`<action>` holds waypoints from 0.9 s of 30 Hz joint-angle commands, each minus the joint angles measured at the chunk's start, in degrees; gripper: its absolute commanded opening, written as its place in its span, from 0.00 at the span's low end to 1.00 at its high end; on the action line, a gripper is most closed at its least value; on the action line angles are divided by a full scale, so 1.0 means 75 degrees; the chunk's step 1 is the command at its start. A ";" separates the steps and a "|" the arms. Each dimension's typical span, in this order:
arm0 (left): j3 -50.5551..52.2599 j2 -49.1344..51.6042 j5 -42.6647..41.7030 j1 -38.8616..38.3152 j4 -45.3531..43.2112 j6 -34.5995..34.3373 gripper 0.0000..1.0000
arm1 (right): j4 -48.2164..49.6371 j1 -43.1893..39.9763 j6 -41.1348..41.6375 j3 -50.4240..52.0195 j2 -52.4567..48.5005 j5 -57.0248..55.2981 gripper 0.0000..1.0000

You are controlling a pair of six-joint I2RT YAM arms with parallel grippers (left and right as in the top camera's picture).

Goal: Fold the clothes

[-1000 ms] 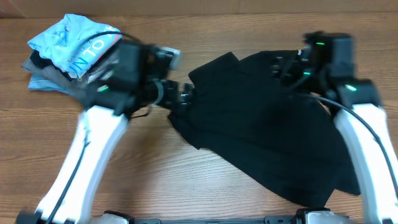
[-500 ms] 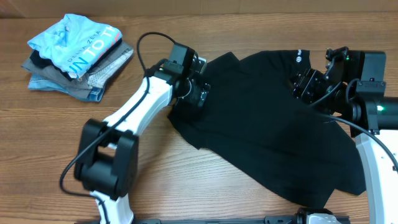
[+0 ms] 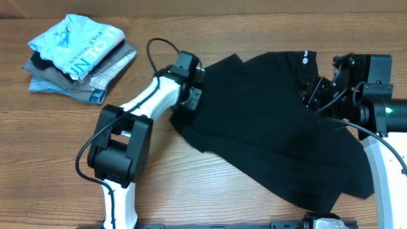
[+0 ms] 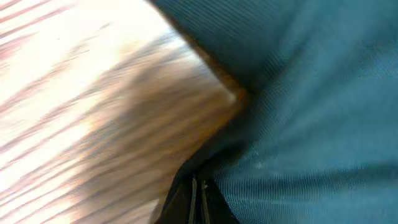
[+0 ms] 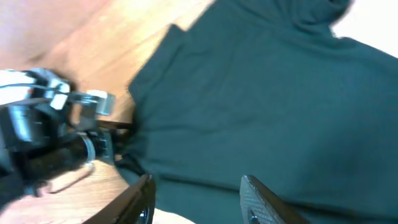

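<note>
This looks like a robotics lab bench, not a home. Two white-and-black robot arms, the left arm (image 3: 143, 108) and the right arm (image 3: 385, 165), rise from the lower edge of a bare wood-grain counter (image 3: 191, 191). A loose black cable (image 3: 150, 51) loops above it, and a green status light (image 3: 389, 109) glows at the right. The only laundry is a black T-shirt (image 3: 267, 121) at centre and a pile of folded garments (image 3: 76, 57) at upper left.

The T-shirt (image 3: 273, 127) is plain black, with a small white print (image 3: 304, 56) near one edge. On the pile, a light-blue shirt (image 3: 70, 38) carries white lettering, above grey and denim-blue garments (image 3: 105, 71). The tabletop (image 3: 51, 146) is brown wood grain.
</note>
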State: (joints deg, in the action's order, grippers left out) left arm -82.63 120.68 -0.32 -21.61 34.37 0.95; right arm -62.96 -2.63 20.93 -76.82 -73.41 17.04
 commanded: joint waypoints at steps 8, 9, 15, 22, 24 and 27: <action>-0.0332 -0.0067 0.0498 0.2658 0.1440 -0.0790 0.04 | -0.0647 -0.0128 0.0670 -0.0038 -0.1582 -0.1737 0.45; -0.0443 -0.0178 0.0332 0.2754 0.1547 -0.0784 0.06 | -0.0650 -0.0178 0.0752 -0.0038 -0.1778 -0.1749 0.45; -0.1107 -0.1198 -0.0280 0.2876 0.1993 -0.0490 0.31 | -0.0801 -0.0734 0.0784 -0.0038 -0.3139 -0.1760 0.45; -0.1559 -0.2358 -0.0641 0.2827 0.2363 -0.0495 0.70 | -0.1017 -0.1970 0.0548 0.0259 -0.4164 -0.1821 0.45; -0.1585 -0.2646 -0.0825 0.2827 0.2451 -0.0493 0.73 | -0.0933 -0.2398 0.0548 0.0600 -0.4191 -0.1929 0.52; -0.1588 -0.2975 -0.1052 0.2827 0.2594 -0.0490 0.76 | -0.0632 -0.2940 0.0545 0.1209 -0.4191 -0.1996 0.59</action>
State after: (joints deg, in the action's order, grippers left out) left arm -93.86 100.90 -4.71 -0.01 52.75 -2.87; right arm -69.23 -21.02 25.23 -72.01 -104.86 3.49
